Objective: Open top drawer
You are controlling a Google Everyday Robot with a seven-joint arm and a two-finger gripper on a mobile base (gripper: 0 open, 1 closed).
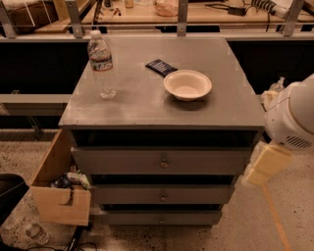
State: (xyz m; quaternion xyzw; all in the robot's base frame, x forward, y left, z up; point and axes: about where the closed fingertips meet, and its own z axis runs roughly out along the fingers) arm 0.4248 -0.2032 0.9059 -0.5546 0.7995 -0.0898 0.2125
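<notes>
The top drawer [122, 161] is the uppermost grey front of the grey cabinet, with a small round metal knob [163, 162] at its centre. It sits flush with the two lower drawer fronts [162, 194]. My gripper [267, 164], pale yellow under a white arm housing [293, 117], hangs at the cabinet's right side. It is level with the top drawer, just off its right end and well to the right of the knob. It holds nothing that I can see.
On the cabinet top [147, 105] stand a water bottle [102, 63], a white bowl [187, 84] and a dark blue packet [161, 66]. A cardboard box [59, 193] with clutter sits on the floor at the left. A workbench [147, 14] runs behind.
</notes>
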